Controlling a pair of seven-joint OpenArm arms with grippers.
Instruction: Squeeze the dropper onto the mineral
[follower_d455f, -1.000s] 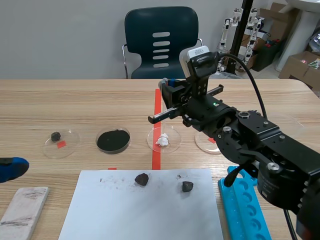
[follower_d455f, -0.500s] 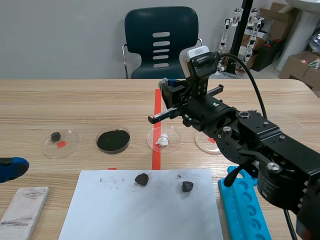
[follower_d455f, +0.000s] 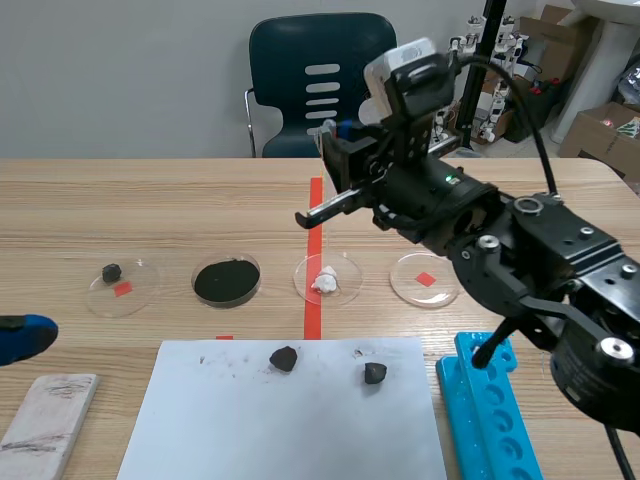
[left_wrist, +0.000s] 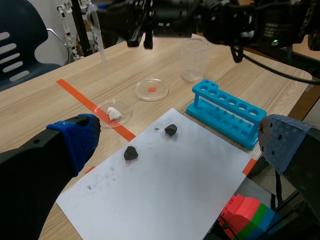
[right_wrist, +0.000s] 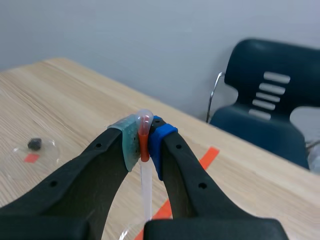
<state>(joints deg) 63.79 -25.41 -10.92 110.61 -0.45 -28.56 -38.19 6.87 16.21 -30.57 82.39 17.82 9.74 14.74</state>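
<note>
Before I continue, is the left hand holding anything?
No, the left hand stands wide open with nothing pressed in it.

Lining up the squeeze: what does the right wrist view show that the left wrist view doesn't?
Right wrist only: the pads of the right gripper pinching the dropper, and a dish with a dark mineral. Left wrist only: blue rack, beaker, paper with two rocks, the open left gripper. Both: dropper, tape line, chair.
</note>
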